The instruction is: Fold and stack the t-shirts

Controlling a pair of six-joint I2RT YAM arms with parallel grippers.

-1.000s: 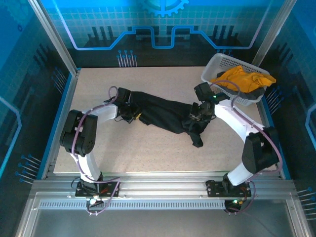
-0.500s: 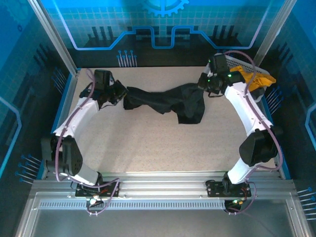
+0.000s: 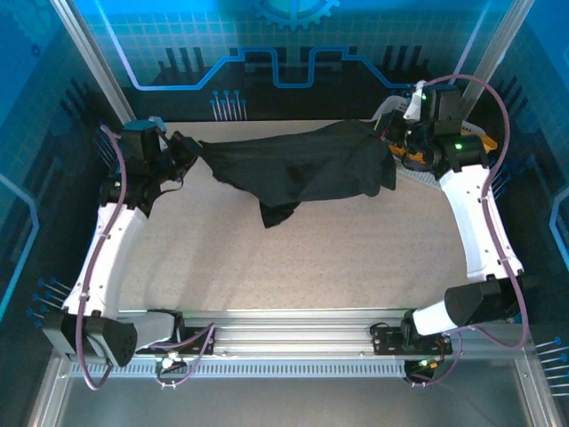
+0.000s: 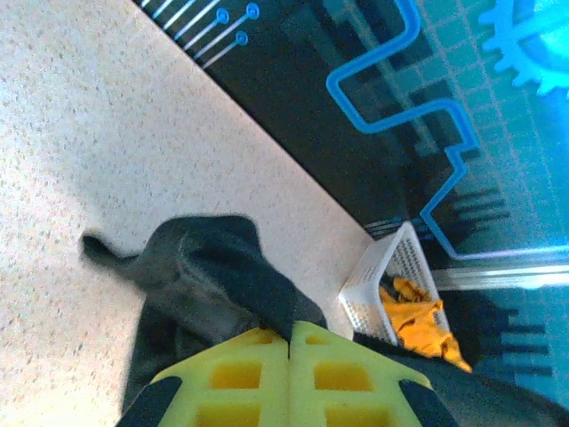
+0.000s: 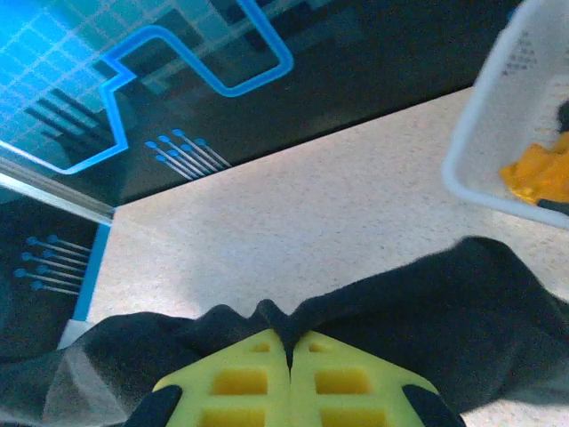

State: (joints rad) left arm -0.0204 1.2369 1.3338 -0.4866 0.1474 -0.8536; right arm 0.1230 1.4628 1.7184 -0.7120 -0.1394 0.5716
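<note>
Currently I have the black t-shirt (image 3: 302,165) stretched between both arms across the far part of the table (image 3: 338,258), and it appears raised off the surface. On the left gripper (image 3: 182,149) the jaws are pressed together on one end of the cloth; its wrist view shows the yellow pads meeting with black fabric pinched at the seam. The right gripper (image 3: 396,142) is likewise clamped on the opposite end, just beside the white basket (image 4: 378,289). The garment hangs bunched and twisted rather than flat, and one loose part droops from its lower edge toward the table. Which parts of the shirt are pinched I cannot tell.

The mustard t-shirt (image 4: 418,311) lies crumpled in the basket, untouched.

Assessment: the task is at an early stage. No fold is made on either shirt, and no stack exists. Outstanding: spread the black shirt flat on the table, fold it, then fetch the mustard one, fold it and set it on top. Risk noted: the bunched cloth may land wrinkled unless it is drawn taut first.
</note>
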